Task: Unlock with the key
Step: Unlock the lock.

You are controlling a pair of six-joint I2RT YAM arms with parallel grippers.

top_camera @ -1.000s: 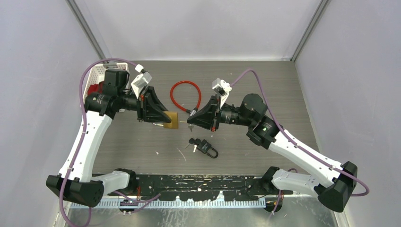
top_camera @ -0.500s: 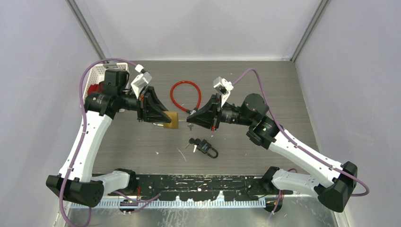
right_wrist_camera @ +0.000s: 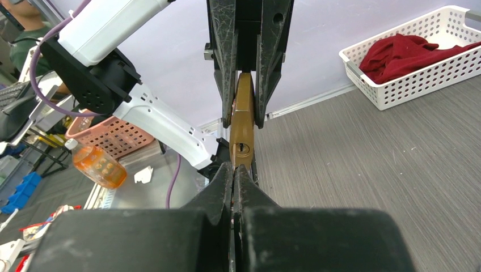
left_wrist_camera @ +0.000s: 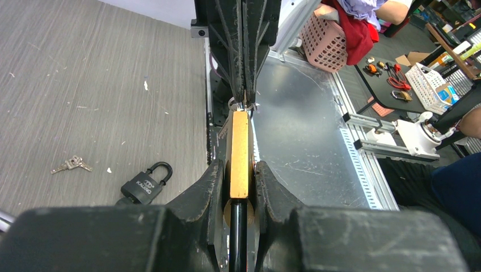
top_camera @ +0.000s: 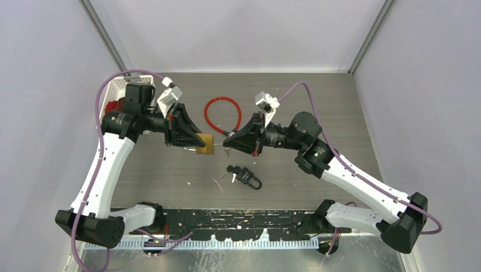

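Brass padlock [top_camera: 206,143], clamped above the table in left gripper [top_camera: 197,142]; right gripper [top_camera: 228,138], closed on key [top_camera: 227,149], has edged upward, tip at keyhole [right_wrist_camera: 242,148], insertion likely next.

I am counting two padlocks: one brass padlock [top_camera: 205,143] and one black padlock [top_camera: 249,177]. I am counting three lots of keys: hanging keys [top_camera: 227,151], loose silver keys and black-headed keys, each too small to number. I am also listing one red cable loop [top_camera: 222,113], one white basket [right_wrist_camera: 422,79] and one red cloth [right_wrist_camera: 408,54].
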